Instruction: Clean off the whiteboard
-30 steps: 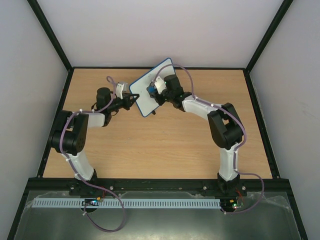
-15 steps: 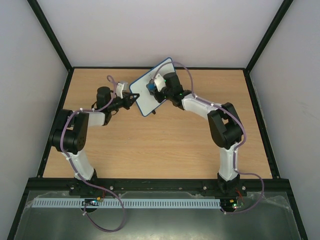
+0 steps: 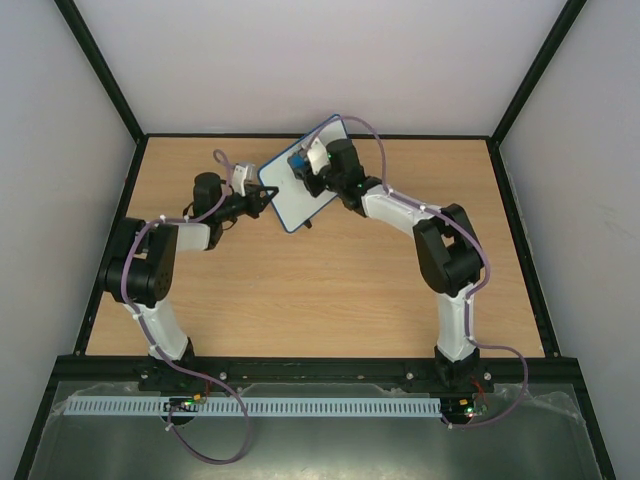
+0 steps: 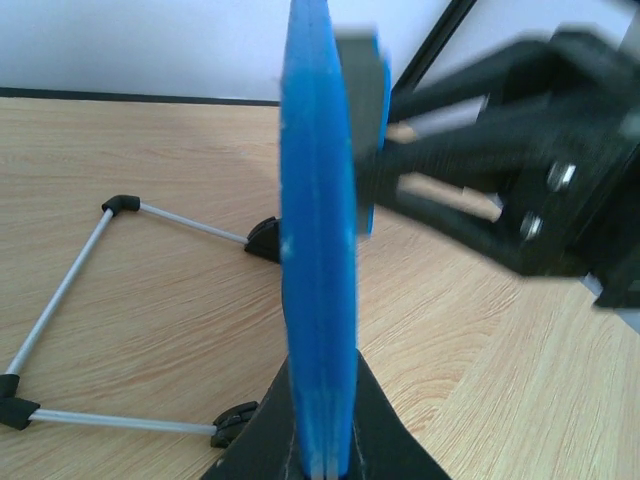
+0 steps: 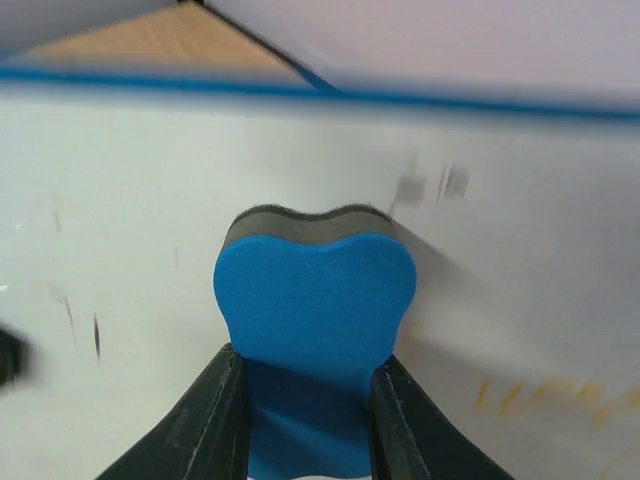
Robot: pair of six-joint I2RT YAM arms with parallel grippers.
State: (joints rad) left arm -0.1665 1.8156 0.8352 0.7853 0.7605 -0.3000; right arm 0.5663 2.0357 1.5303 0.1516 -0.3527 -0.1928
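Right hand [image 5: 310, 365] first: it's clamped shut on a blue eraser [image 5: 315, 300], and the eraser's grey felt side is pressed flat against the whiteboard [image 5: 120, 200]. A few faint dark ticks can be seen on the white surface left of the eraser, plus some pale orange scribble [image 5: 530, 395] down at the lower right. The left hand [image 4: 320, 455] is closed too, pinched on the board's blue frame edge, so the board is gripped from one side and pressed on from the other.

From overhead, the whiteboard is found at the far middle of the tabletop [image 3: 330, 290], tipped up on edge and angled. The left hand is seen at its near-left corner and the right hand over its upper half. Whether the bottom edge is touching the wood can't be told. A thin metal stand [image 4: 60, 290] with black corner pieces is seen lying flat on the tabletop just beside the board.
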